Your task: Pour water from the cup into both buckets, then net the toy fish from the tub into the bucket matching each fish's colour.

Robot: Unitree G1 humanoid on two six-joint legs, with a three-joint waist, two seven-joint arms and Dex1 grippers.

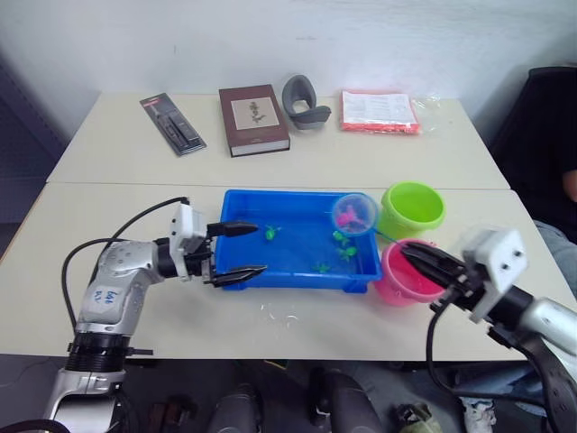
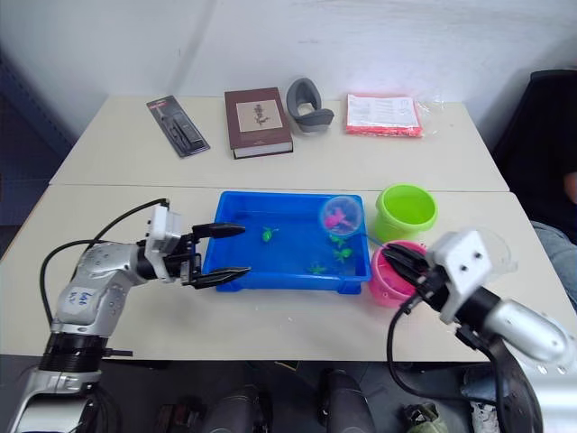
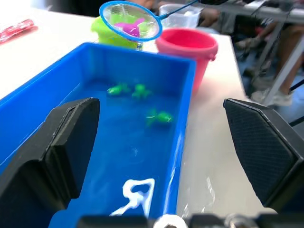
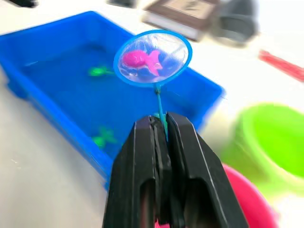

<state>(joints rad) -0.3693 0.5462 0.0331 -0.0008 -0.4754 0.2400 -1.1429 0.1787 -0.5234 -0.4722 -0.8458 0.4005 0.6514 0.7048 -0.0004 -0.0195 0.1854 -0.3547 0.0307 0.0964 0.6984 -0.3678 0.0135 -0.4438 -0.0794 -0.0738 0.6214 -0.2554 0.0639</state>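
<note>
Right fingers (image 4: 164,137) clamp our net (image 4: 153,58) handle, pink fish (image 4: 141,60) inside, above the tub (image 1: 243,271). Left fingers (image 1: 236,251) gape wide astride tub's end. Pink bucket (image 1: 397,275) partly hidden.

The right claw (image 4: 161,137) pinches the net (image 4: 153,58), a pink fish (image 4: 141,61) in it, above the tub (image 4: 57,118).

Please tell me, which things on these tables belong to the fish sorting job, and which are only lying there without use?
Belong to the job: blue tub, net with a pink fish, green fish, green bucket, pink bucket, right gripper holding the net handle.

Only lying there: book, black packet, grey holder, red-edged bag.
</note>
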